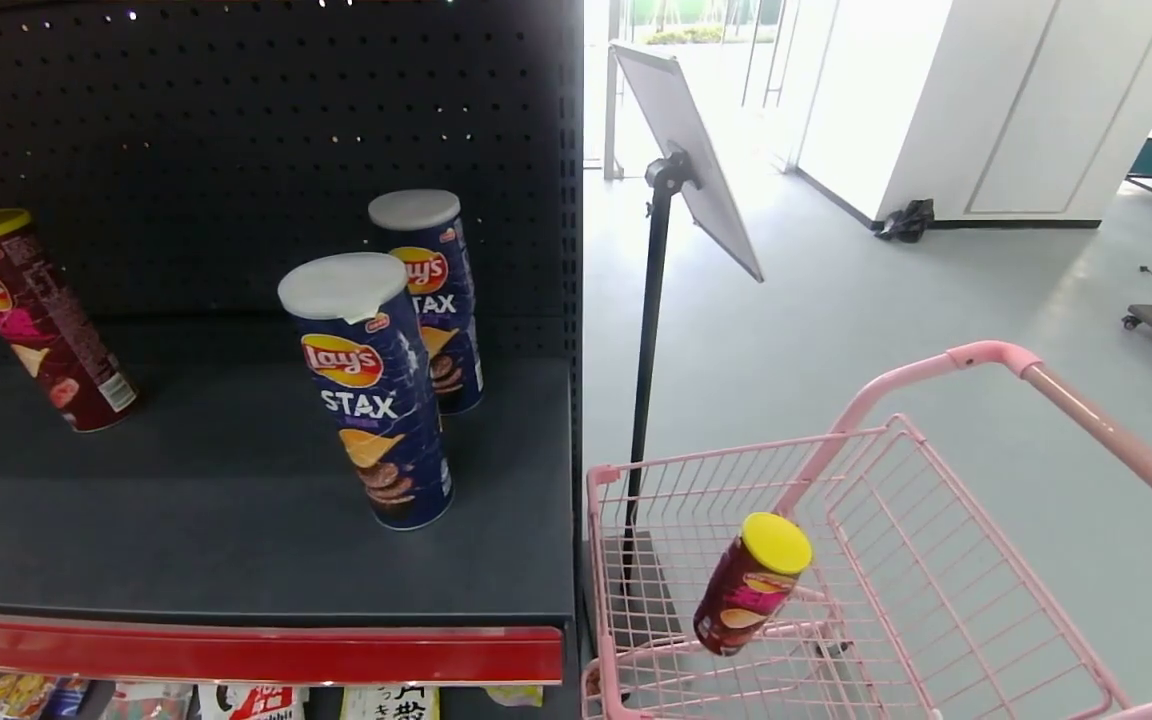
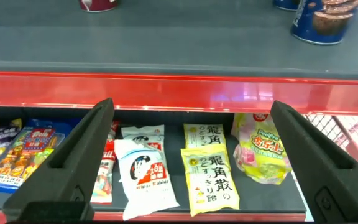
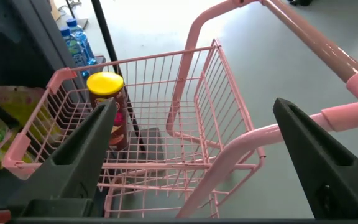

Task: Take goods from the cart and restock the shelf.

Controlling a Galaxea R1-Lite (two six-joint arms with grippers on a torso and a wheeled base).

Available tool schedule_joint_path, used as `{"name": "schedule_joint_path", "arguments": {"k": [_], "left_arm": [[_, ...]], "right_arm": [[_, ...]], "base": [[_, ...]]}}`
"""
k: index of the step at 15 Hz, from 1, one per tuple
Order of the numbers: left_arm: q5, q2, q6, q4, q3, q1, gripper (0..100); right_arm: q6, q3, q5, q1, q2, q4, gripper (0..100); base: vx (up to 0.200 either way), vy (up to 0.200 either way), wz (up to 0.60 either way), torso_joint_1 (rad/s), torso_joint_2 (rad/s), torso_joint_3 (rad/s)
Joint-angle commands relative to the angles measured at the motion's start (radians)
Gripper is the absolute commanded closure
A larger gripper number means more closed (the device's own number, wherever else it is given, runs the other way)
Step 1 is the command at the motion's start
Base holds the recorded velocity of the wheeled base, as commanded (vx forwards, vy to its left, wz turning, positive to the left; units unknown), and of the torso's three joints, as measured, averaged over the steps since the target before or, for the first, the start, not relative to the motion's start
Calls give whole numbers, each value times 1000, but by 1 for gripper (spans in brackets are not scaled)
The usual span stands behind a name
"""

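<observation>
Fingers [image 2: 73,162] of your left gripper [image 2: 191,104] stand wide apart and empty, facing the red edge [image 2: 166,87] of the shelf [image 1: 236,520]. Your right gripper [image 3: 192,102] gapes just as wide, empty, above the cart [image 3: 142,57]. You have a maroon can [image 1: 751,583] with a yellow lid sitting in the cart, lower right in the head view. Two blue cans [image 1: 371,390] with chip pictures stand mid-shelf, and a second maroon can [image 1: 31,320] is at the upper left. Printed snack packets [image 2: 210,168] lie below. A sign stand [image 1: 651,330] rises between shelf and cart on the grey floor [image 1: 836,320].
</observation>
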Motion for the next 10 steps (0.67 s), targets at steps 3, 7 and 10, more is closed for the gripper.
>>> {"name": "schedule_joint_path", "arguments": {"k": [3, 7, 10], "left_arm": [[1, 1, 1, 0, 0, 1, 0], [1, 1, 1, 0, 0, -1, 0], [1, 1, 1, 0, 0, -1, 0]], "right_arm": [[0, 0, 0, 0, 0, 0, 0], [0, 0, 0, 0, 0, 0, 0], [0, 0, 0, 0, 0, 0, 0]], "base": [[-67, -67, 0, 2, -1, -1], [-200, -100, 0, 2, 2, 1], [-67, 0, 0, -4, -1, 4]]}}
